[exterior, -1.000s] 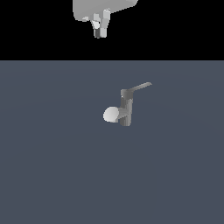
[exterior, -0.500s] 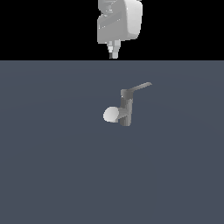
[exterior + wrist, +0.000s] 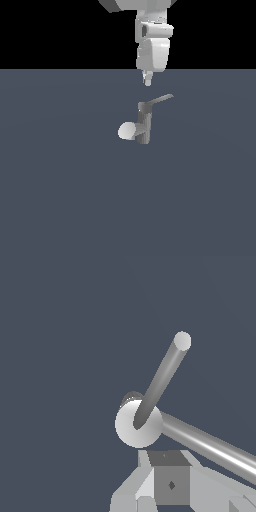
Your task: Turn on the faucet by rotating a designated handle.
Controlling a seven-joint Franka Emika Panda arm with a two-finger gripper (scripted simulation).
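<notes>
Dark blue-grey floor (image 3: 60, 200) filling the lower part of the exterior view, black band above it. One white robot arm (image 3: 152, 45) coming down from the top edge, pointing straight down. One gripper (image 3: 147, 80) at its tip, hanging above the faucet and apart from it; fingers seen edge-on as a single narrow tip, so spread or pressed together cannot be told. In the wrist view only grey blocky gripper parts (image 3: 170, 483) at the frame edge, fingertips in sight. One faucet (image 3: 144, 125) standing upright near the floor's middle, grey column with a pale round spout end (image 3: 127, 131) on the exterior view's left. One handle (image 3: 161, 98), thin grey bar from the column top, slanting up toward the exterior view's right. No writing, labels or brands legible anywhere.
</notes>
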